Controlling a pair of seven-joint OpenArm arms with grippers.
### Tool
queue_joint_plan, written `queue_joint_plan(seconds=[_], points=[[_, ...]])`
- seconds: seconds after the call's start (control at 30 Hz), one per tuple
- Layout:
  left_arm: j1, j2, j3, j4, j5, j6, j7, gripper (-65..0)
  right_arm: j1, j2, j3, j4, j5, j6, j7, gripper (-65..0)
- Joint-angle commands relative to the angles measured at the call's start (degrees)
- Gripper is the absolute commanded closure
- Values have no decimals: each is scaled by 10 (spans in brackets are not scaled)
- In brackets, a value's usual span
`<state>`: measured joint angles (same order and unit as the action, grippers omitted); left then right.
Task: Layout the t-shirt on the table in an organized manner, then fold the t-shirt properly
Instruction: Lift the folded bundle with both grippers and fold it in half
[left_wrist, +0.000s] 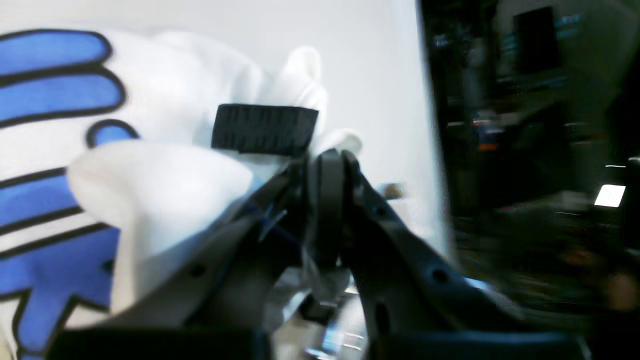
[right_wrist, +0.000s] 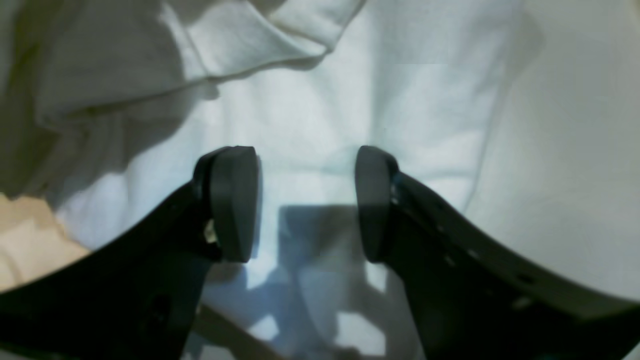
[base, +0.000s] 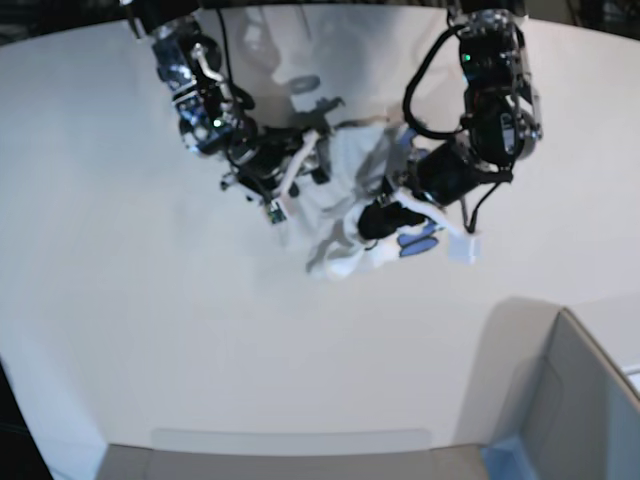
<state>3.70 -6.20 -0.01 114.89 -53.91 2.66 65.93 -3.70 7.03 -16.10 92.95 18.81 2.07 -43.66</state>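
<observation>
from where i stand the job is barely begun: the t-shirt (base: 345, 215) is a crumpled white heap toward the far middle of the desk (base: 120, 320), bunched between the two arms rather than spread out, with only a bit of blue print peeking out on its near side. nothing about it looks laid out yet, no sleeves squared, no hem straight, and no fold has been made. the left pincer (left_wrist: 327, 167) is pinched tight on a bunch of the shirt's white cloth, right beside the black tag (left_wrist: 264, 129), with the big blue letters (left_wrist: 50, 90) lying off to one side in its wrist view. the right pincer (right_wrist: 306, 200) stands wide with nothing between its pads (right_wrist: 232, 202), hovering just over a fairly smooth stretch of white fabric, a folded edge lying beyond it; whether it touches the cloth i can't tell. so i'd judge this as the early spreading stage: one side is in hand near the collar, the other arm seems to be looking for its own hold. left to do is nearly everything, pulling the shirt flat and tidy on the desk, then the folding itself. the grey box (base: 580, 400) sits well apart at the near corner.
</observation>
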Motion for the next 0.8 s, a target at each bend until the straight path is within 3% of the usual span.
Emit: queue_joint_plan(seconds=[0.0, 0.13, 0.4, 0.77], points=[[-7, -1, 12, 8, 2, -6, -7, 0, 0, 1, -2, 5, 12, 3, -17, -319], [-7, -1, 37, 8, 41, -6, -7, 0, 0, 2, -2, 13, 17, 3, -17, -319], [-7, 19, 55, 8, 43, -5, -7, 0, 0, 1, 1, 77, 18, 3, -17, -319], [-8, 26, 56, -8, 43, -5, -7, 0, -23, -16, 117, 122, 18, 3, -21, -319]])
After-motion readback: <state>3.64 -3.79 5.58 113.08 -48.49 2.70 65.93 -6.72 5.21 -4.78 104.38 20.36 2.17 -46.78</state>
